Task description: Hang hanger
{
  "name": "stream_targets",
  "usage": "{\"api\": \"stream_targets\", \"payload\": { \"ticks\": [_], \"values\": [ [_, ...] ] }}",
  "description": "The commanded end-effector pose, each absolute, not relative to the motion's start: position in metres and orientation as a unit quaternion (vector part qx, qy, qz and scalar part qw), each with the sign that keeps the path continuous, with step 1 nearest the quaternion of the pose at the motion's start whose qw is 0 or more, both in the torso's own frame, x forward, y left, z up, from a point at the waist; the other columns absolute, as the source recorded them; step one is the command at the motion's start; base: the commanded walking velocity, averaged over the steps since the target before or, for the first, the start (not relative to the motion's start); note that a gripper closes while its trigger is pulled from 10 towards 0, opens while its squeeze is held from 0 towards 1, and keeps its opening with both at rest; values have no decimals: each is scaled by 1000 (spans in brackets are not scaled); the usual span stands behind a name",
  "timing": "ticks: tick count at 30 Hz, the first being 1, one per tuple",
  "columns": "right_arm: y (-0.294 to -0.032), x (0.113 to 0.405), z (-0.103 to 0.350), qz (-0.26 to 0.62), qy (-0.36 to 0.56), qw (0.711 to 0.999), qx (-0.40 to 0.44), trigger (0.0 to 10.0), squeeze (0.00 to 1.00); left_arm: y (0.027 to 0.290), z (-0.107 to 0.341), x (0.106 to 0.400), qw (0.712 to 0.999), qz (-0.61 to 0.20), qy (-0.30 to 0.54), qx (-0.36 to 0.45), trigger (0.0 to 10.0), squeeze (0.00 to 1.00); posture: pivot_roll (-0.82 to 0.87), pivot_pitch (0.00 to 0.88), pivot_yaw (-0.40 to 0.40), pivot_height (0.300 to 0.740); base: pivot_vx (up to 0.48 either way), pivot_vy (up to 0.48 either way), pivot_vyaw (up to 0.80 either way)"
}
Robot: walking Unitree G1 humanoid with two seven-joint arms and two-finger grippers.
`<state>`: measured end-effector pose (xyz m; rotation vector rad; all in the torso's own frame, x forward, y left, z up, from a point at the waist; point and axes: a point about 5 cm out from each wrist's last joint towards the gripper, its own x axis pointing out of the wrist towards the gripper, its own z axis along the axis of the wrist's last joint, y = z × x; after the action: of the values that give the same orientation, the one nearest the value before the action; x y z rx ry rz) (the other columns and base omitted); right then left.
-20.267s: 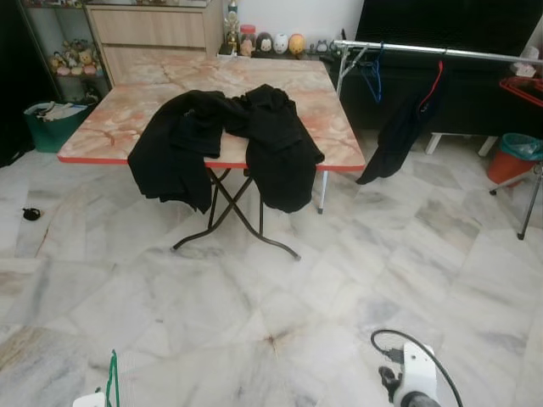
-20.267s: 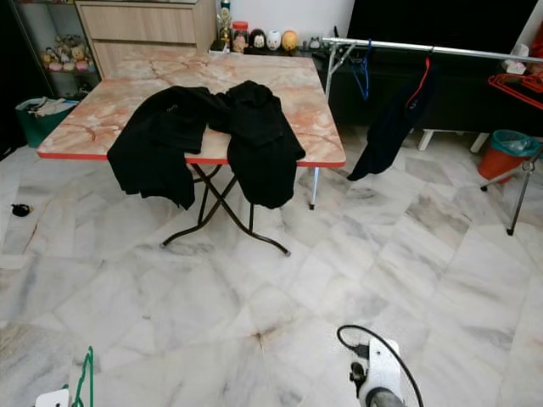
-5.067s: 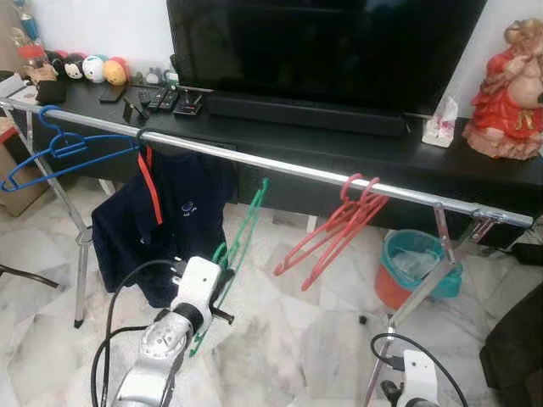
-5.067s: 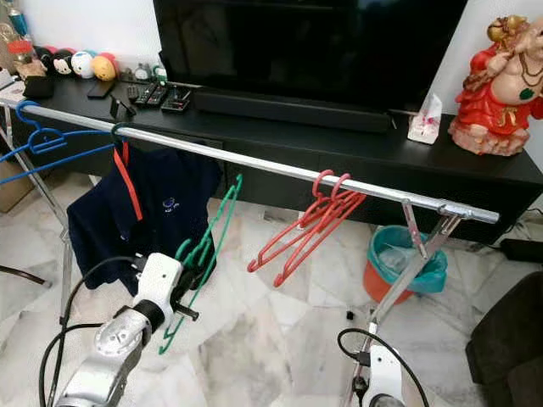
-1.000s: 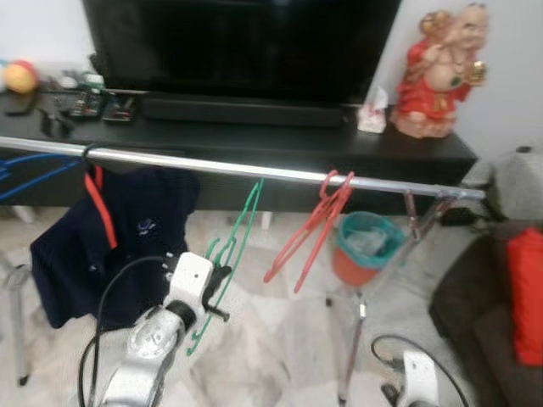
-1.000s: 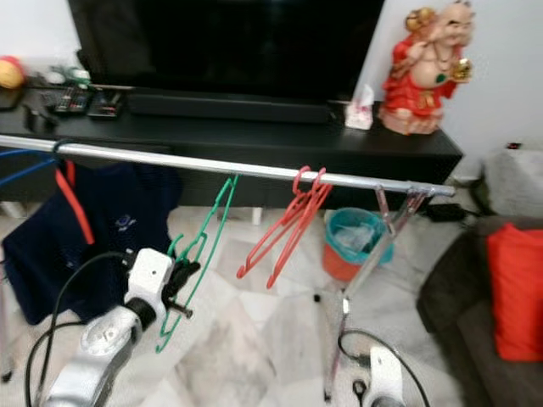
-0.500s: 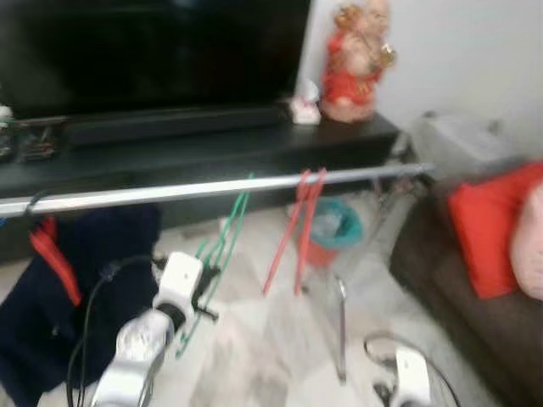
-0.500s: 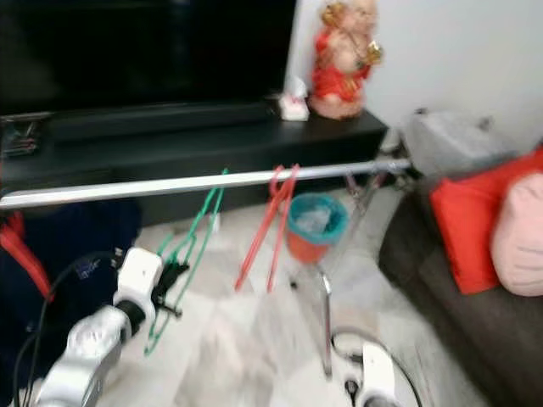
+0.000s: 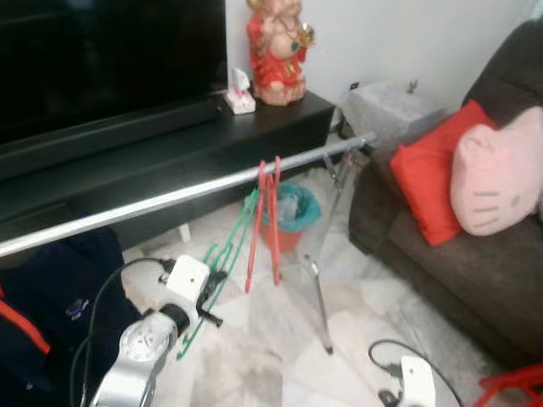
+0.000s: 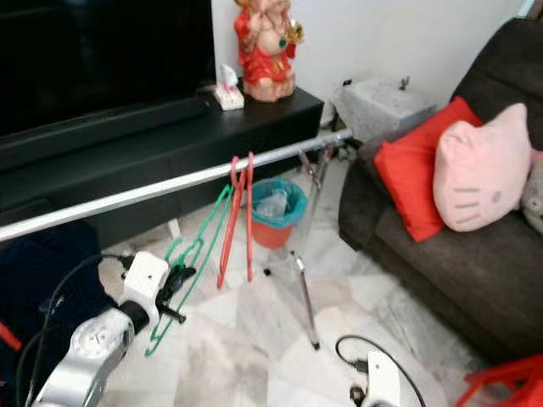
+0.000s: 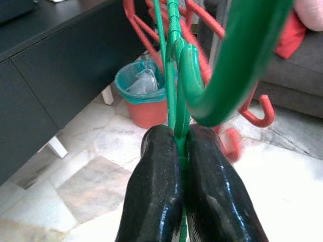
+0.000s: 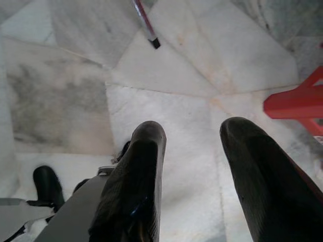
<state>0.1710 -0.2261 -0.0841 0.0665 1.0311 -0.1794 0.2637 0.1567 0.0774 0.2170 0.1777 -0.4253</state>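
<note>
A green hanger [image 9: 227, 253] is pinched between the fingers of my left gripper [image 11: 179, 136], which is shut on it. Seen from the head, that gripper [image 9: 212, 288] sits low, in front of the silver rail [image 9: 170, 200]. The hanger's upper end reaches up to the rail beside two red hangers [image 9: 270, 212] that hang there; whether it is hooked on cannot be told. A curved green part [image 11: 237, 55] stands close to the left wrist camera. My right gripper [image 12: 189, 151] is open over the marble floor, holding nothing.
A navy garment [image 9: 51, 288] hangs on the rail at the left. An orange bin with a teal liner [image 9: 295, 212] stands behind the rack leg [image 9: 320, 297]. A dark sofa [image 9: 441, 254] with a red cushion [image 9: 424, 174] and a pink cushion [image 9: 492, 174] is on the right. A black TV console [image 9: 153, 144] lies behind.
The camera has swung to the right, bringing the sofa and cushions into view. My left gripper still holds the green hanger by the rail.
</note>
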Motion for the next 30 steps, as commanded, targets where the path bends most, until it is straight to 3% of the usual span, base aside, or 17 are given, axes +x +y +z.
{"api": "stream_targets", "payload": {
  "ticks": [1,8,13,19,30],
  "values": [
    [-227,176,-82,-86,485,870,31,10000,0,160,73,262,964,-208,106,130,10000,0,82,0,-64,740,0,0,0],
    [-227,175,-82,-86,487,869,29,10000,0,170,65,265,967,-156,135,152,10000,0,81,0,-62,740,0,0,0],
    [-227,175,-82,-91,489,867,31,10000,0,165,66,264,967,-171,131,134,10000,0,83,0,-64,740,0,0,0],
    [-227,176,-82,-88,487,868,30,10000,0,162,66,265,968,-169,128,135,10000,0,82,0,-64,740,0,312,-735],
    [-227,176,-81,-88,483,871,30,10000,0,161,67,265,967,-176,124,136,10000,0,86,0,-64,740,0,0,0]
  ]
}}
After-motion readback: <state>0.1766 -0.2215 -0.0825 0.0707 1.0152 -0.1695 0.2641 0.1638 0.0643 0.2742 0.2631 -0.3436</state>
